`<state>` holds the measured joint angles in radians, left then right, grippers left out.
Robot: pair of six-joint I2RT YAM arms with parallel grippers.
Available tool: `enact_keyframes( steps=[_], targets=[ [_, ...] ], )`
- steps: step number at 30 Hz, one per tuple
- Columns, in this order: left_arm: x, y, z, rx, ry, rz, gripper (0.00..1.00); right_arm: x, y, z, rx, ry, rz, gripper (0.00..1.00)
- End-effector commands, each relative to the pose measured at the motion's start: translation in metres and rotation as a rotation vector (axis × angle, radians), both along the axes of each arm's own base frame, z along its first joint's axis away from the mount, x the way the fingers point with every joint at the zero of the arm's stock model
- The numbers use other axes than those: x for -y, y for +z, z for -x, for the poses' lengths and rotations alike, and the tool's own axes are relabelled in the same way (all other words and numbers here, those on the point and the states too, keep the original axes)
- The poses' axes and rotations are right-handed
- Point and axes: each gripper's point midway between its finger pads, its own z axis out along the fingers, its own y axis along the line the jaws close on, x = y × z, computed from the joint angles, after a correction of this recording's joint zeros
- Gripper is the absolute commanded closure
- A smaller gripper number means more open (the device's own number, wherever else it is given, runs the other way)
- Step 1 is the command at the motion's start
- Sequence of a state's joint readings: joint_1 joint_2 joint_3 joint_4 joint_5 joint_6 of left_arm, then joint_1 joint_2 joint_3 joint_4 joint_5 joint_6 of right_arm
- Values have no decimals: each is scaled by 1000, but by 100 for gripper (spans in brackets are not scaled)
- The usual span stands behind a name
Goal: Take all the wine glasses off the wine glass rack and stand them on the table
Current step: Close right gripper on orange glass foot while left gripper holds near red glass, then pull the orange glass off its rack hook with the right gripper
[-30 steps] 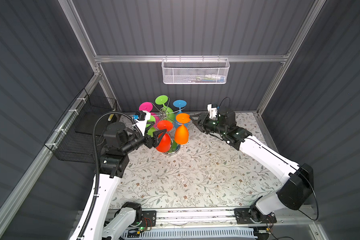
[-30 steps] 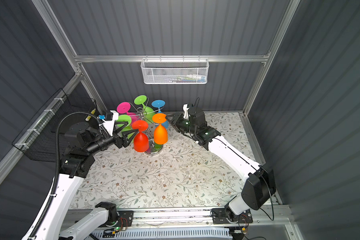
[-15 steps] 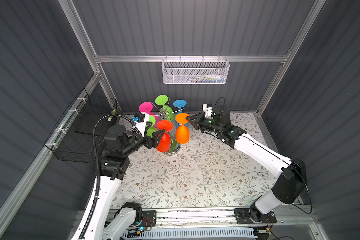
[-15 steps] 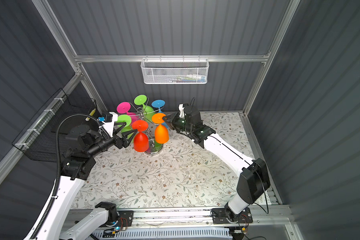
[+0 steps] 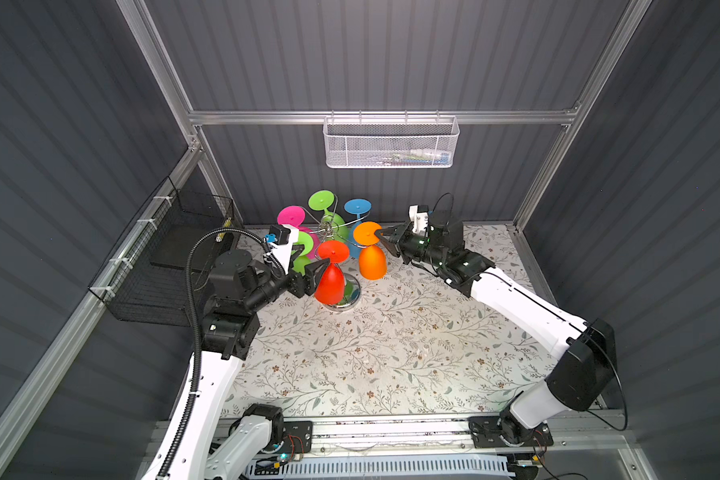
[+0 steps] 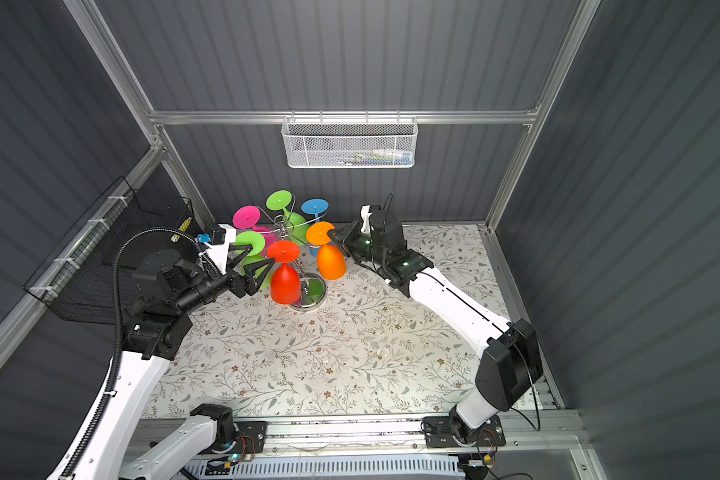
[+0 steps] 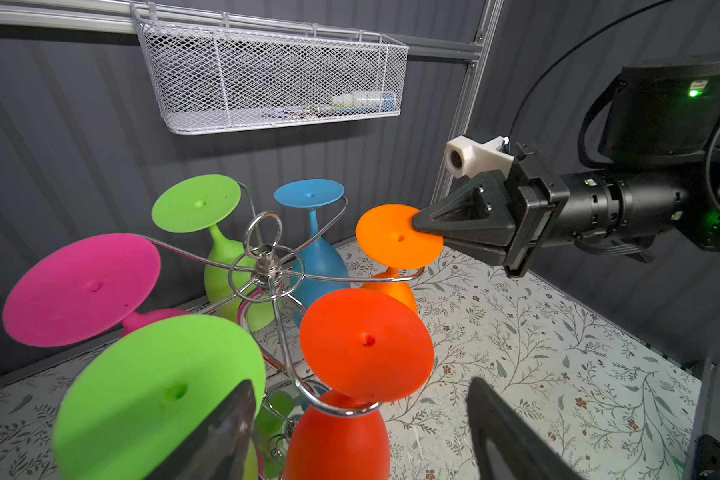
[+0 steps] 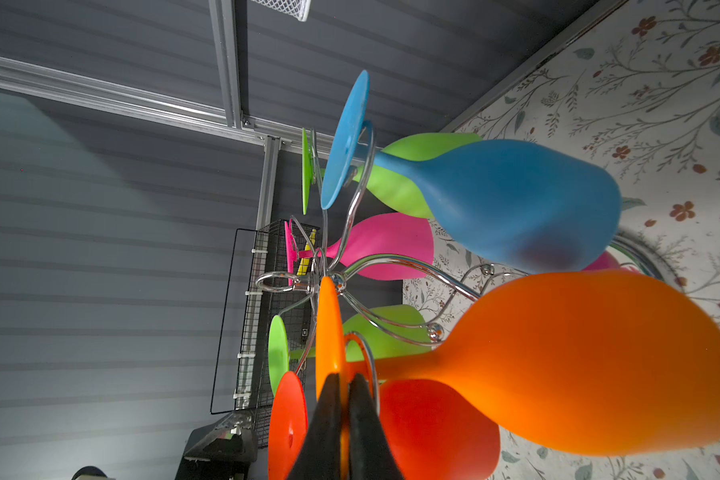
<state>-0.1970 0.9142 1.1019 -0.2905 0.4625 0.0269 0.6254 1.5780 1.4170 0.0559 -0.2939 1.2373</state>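
Right wrist view: I am pinching the orange glass's foot, with the glass not yet off its hook.

I am holding my right gripper (image 8: 344, 384) with its jaws closed on the edge of the flat round foot of the upside-down matte orange wine glass (image 8: 578, 361). Its stem is hanging in a curled arm of the shiny chrome wire wine glass rack (image 7: 267, 259), on the side nearest my right arm. I am keeping my left gripper (image 5: 314, 254) parked just beside the matte red wine glass (image 5: 329, 282), jaws wide apart and gripping nothing. I am judging the grasp made. Sliding the stem outward from the hook and carrying the glass clear is what remains.
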Motion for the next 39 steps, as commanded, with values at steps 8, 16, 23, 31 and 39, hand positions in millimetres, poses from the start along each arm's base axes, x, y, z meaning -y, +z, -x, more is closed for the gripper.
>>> enact_keyframes(
  steps=[8, 16, 23, 31, 39],
  targets=[
    [-2, -4, -8, 6, 22, -14, 20, 6, 30, 13, 77, -6, -18, 93],
    [-2, -6, -10, 0, 30, -14, 20, 5, 24, 22, 63, 8, -9, 94],
    [-3, -6, -10, -3, 34, -13, 20, -5, 21, 25, 48, 33, -10, 95],
    [-3, -6, -10, -3, 34, -10, 20, -20, 21, 25, 39, 64, -17, 95],
    [-2, -6, -10, -3, 29, -9, 20, -32, 26, 17, 46, 75, -25, 95]
  ],
)
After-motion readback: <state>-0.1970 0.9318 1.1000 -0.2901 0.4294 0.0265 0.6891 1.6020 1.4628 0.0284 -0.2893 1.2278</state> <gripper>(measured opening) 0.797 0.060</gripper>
